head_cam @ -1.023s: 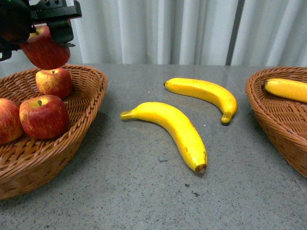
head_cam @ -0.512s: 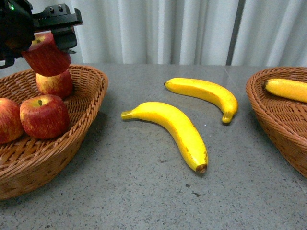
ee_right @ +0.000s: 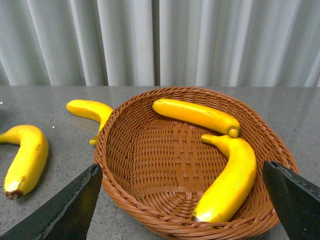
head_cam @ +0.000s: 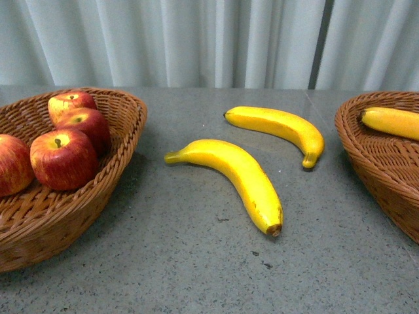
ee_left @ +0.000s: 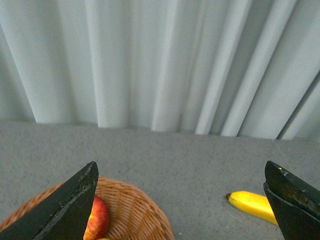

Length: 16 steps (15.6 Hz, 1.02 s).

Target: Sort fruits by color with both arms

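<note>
Apple side looks done. Four apples sit in the left basket, below and just ahead of your left hand, and none show on the table. Your left hand is spread wide and holds nothing. Its wrist view catches only one apple, beside a finger.

Banana side is half done. Two basket bananas lie in the right basket, below and ahead of your right hand and framed between its fingers. That hand is also spread wide and empty.

Two are left to sort, both loose on the table between your hands:
- The far banana lies toward the inner side of your right hand. Its tip is near the right basket's rim but not touching it.
- The near banana lies further inward, about midway between the baskets and well apart from either hand.

My read: six of the eight fruits are sorted, so you're most of the way through. The last two bananas look like work for your right hand, with the far one as the shorter reach.
</note>
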{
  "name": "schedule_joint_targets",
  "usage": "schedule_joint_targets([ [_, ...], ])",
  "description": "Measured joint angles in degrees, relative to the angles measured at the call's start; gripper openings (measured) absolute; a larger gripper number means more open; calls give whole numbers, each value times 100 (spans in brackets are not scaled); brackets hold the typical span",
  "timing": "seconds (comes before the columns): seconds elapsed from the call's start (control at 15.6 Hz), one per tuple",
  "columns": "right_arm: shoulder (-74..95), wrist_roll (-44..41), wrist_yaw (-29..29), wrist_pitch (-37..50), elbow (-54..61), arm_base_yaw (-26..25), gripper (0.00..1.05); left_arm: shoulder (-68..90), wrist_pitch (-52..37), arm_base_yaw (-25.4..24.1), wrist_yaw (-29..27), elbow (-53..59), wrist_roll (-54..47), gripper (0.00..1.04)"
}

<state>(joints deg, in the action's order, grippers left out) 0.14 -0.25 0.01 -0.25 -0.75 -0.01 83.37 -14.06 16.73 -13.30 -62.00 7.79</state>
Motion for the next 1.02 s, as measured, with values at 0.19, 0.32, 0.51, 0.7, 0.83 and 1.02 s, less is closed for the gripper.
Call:
schedule_joint_targets([
  [0.19,0,0,0,0,0,0,98,-1209,-166,164,-177,879,-542,98],
  [0.32,0,0,0,0,0,0,98,-1882,-179,146,-352,1344,-826,98],
  [0.51,0,0,0,0,0,0,98,-3150,-743,-426,31,2955,-811,62],
  [0.7,0,0,0,0,0,0,98,-3762,-1082,-782,450,4162,-802,24],
  [0.83,0,0,0,0,0,0,98,-4172,-1189,-975,608,4607,-791,1],
  [1.02,0,0,0,0,0,0,98,-4660,-1165,-1226,898,5156,-785,2],
])
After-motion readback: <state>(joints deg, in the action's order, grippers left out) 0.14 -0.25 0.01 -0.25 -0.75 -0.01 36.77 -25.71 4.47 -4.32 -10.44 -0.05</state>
